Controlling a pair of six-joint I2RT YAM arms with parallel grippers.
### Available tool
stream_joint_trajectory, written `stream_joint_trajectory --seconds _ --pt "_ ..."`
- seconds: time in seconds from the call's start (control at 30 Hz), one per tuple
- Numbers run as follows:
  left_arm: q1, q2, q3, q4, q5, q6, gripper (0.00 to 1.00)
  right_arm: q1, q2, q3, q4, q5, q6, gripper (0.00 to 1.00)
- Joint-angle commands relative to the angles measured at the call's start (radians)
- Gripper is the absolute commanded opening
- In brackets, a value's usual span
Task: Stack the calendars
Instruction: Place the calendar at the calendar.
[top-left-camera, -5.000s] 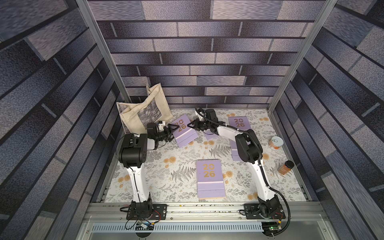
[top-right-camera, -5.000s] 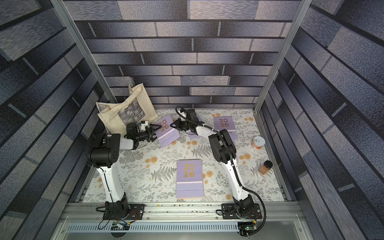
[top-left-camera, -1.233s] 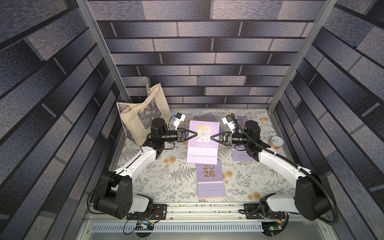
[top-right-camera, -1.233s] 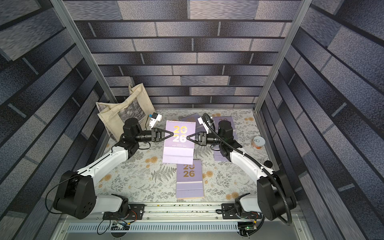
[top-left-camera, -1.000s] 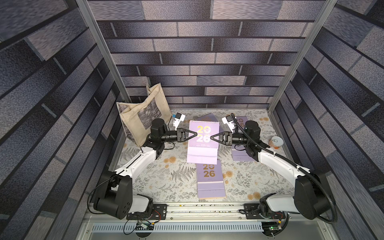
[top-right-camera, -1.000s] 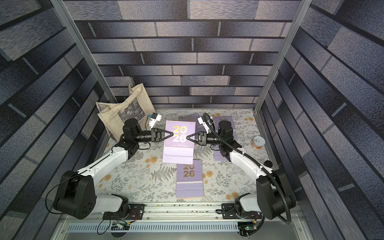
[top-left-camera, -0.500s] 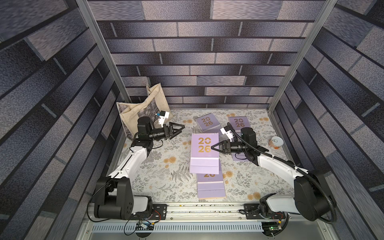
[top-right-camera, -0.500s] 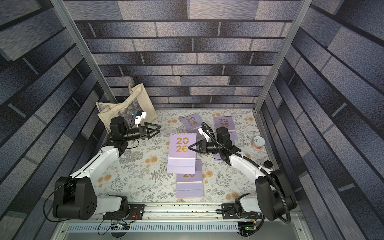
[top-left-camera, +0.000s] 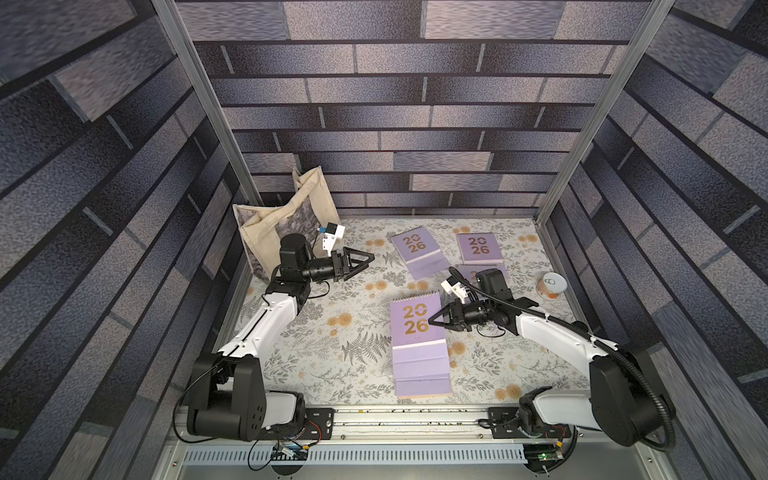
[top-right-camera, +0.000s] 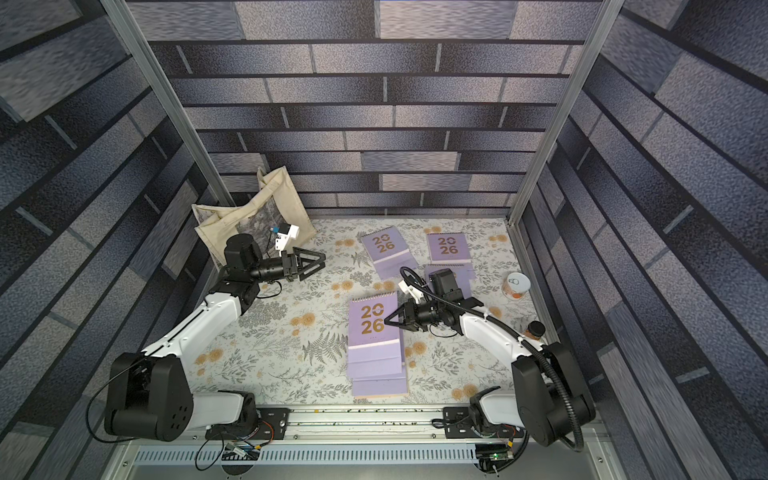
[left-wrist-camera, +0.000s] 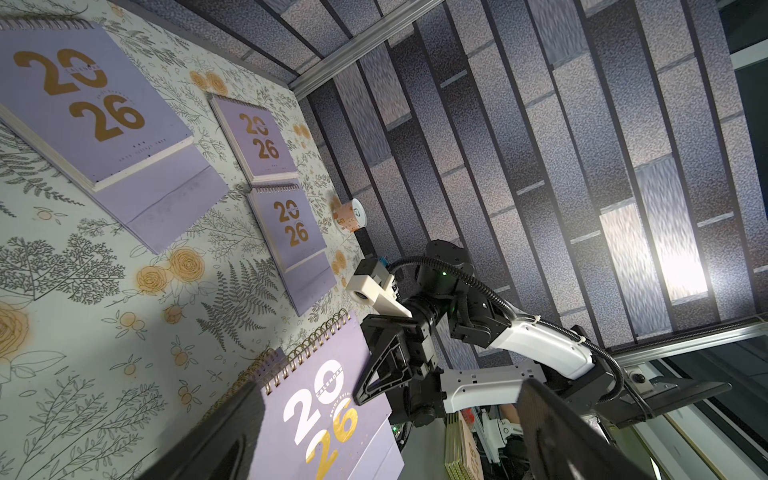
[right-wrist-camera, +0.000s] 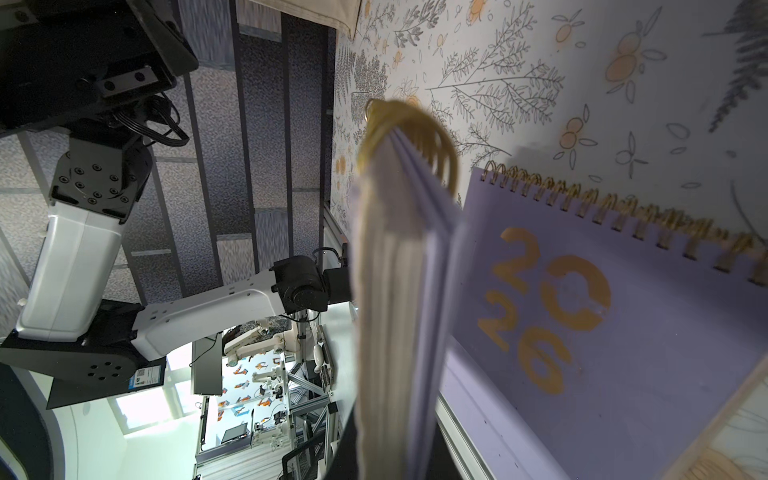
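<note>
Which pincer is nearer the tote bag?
Left. Left pincer hangs open beside the tote bag, not touching; right pincer sits across the table, shut on the edge of a calendar.

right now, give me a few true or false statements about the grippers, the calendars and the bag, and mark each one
1. The left gripper is open and holds nothing. True.
2. The right gripper is clear of every calendar. False: it is shut on the side edge of the held calendar.
3. The held calendar is over a lower calendar that lies on the table. True.
4. The tote bag lies flat in the middle of the table. False: it stands in the far left corner, against the wall.
</note>
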Motion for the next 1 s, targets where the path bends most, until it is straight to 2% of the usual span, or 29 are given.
stream_joint_trajectory --seconds 0.0,0.2,0.97 --pt "-0.004 -0.001 -0.009 0.031 0.026 0.013 0.97 -0.005 0.020 -0.025 -0.012 -0.013 -0.037 0.00" --pt "-0.013 0.004 -0.016 0.037 0.026 0.014 0.94 -0.005 0.026 -0.054 -0.006 -0.004 -0.036 0.00" --pt "-0.058 0.047 0.000 0.077 0.007 -0.003 0.93 0.024 0.087 -0.092 0.062 -0.010 -0.012 0.00"
